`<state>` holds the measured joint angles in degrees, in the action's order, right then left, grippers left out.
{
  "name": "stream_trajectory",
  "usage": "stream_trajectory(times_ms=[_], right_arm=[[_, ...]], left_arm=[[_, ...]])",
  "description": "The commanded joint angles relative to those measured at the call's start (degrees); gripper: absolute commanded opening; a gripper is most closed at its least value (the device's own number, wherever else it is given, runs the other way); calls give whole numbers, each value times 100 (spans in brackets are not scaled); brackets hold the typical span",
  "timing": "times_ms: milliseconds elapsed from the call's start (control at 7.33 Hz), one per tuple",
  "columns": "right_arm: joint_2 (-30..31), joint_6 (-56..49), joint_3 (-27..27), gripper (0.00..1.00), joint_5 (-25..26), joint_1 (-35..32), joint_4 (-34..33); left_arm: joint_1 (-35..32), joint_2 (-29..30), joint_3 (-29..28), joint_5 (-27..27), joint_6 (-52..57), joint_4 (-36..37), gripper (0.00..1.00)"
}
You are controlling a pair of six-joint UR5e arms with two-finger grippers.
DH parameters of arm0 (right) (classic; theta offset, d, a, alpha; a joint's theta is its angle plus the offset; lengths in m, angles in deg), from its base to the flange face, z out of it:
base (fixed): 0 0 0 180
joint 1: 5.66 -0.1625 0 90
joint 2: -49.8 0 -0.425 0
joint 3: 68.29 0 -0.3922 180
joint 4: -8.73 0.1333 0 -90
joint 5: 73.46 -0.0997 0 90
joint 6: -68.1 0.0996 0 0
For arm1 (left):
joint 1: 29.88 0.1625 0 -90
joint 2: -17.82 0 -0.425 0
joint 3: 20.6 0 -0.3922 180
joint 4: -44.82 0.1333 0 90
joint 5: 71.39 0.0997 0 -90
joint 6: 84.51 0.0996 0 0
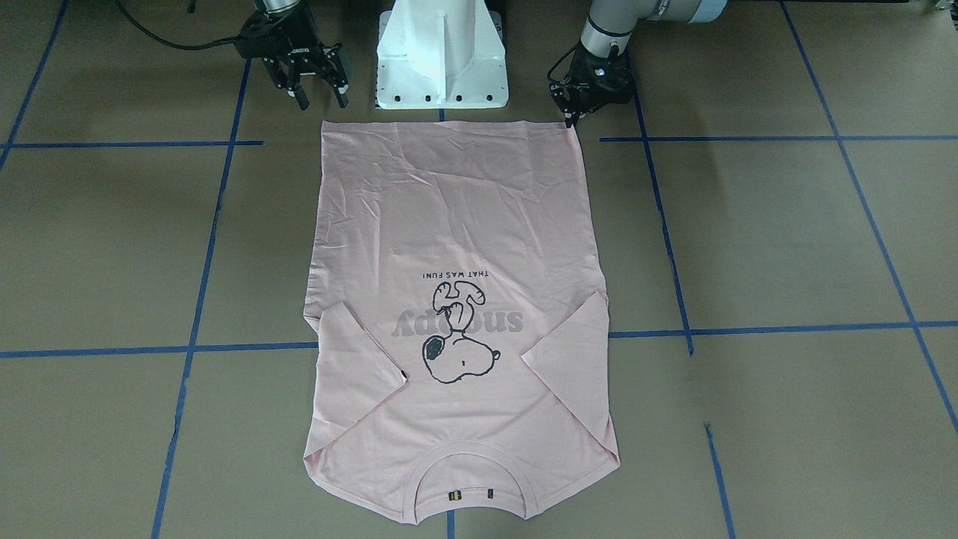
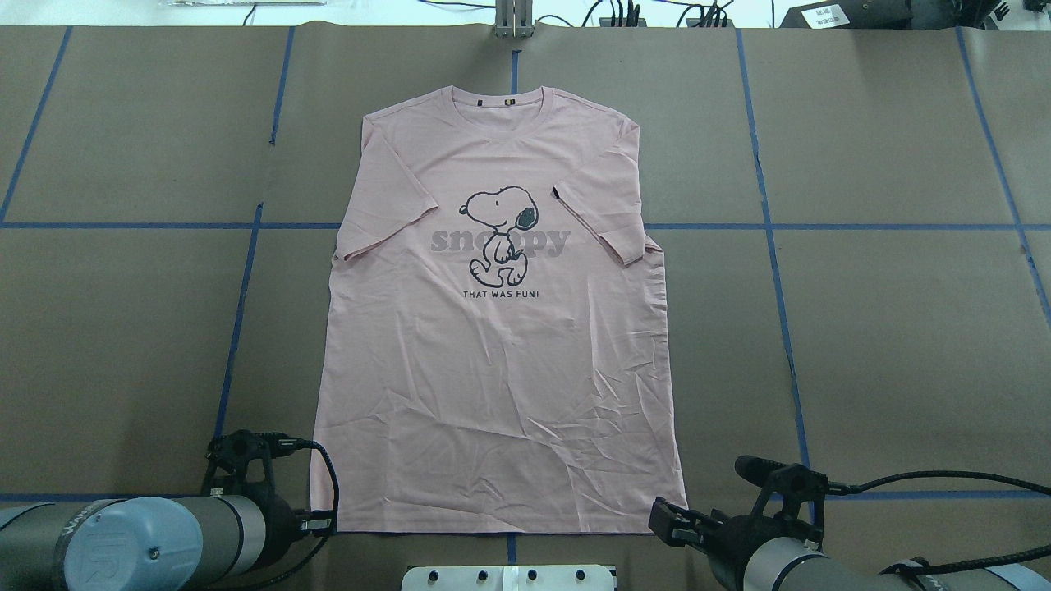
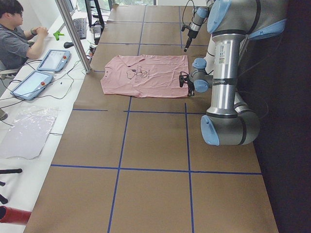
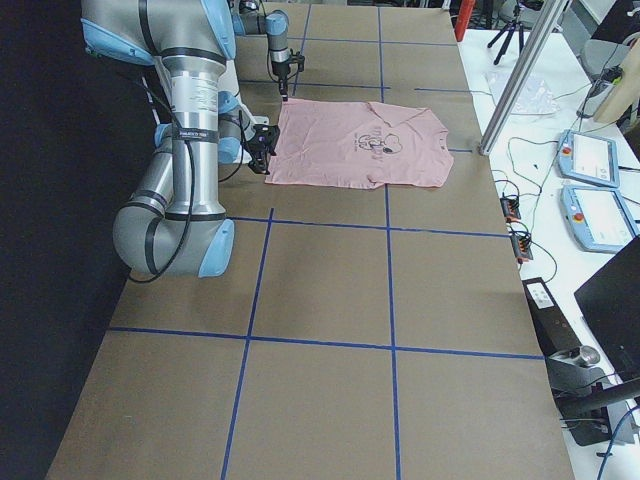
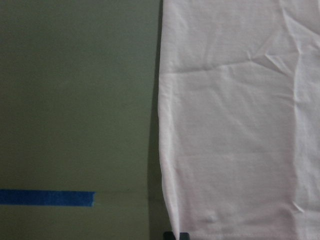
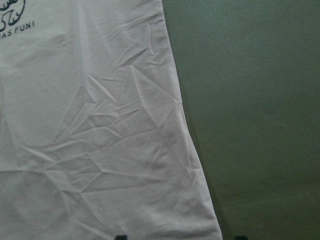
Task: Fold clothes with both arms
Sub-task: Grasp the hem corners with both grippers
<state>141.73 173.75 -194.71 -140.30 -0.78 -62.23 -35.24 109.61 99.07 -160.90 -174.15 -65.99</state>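
The pale pink T-shirt [image 1: 449, 224] lies flat and print side up on the brown table, hem toward the robot and neck at the far side, both sleeves folded inward [image 2: 493, 369]. My left gripper [image 1: 573, 120] is down at the hem's left corner [image 2: 327, 523]. Its fingertips [image 5: 176, 235] are together on the corner of the T-shirt [image 5: 235, 125]. My right gripper [image 1: 323, 101] is open just above the hem's right corner [image 2: 667, 525]. In the right wrist view it [image 6: 180, 236] straddles the side edge of the T-shirt [image 6: 90, 125].
The white pedestal [image 1: 441, 60] stands between the arms just behind the hem. Blue tape lines [image 2: 238, 312] cross the brown table. An operator [image 3: 14, 34] with tablets [image 3: 52, 59] sits beyond the far edge. An aluminium post [image 4: 515, 75] stands near the neck.
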Motion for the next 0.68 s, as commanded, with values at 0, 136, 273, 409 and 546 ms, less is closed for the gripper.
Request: stream_trajectory(times_ms=[0,136,273,409,546], right_arm=[[-62,88,318,75,207,83,-6],[-71,88,441,75,207,83,-6],[-71,88,460,73,207,92,-6],[-88,79,495,66,207,118,-15],[-158,79,591,66,198,119,-15]], left_arm=[[9,5,48,-5,-114,-20,0],[17,14,48,-5,-123,-20,0],[9,14,48,-5,-115,-20,0],[9,14,48,-5,-115,-20,0],[17,14,48,-5,-123,-20,0]])
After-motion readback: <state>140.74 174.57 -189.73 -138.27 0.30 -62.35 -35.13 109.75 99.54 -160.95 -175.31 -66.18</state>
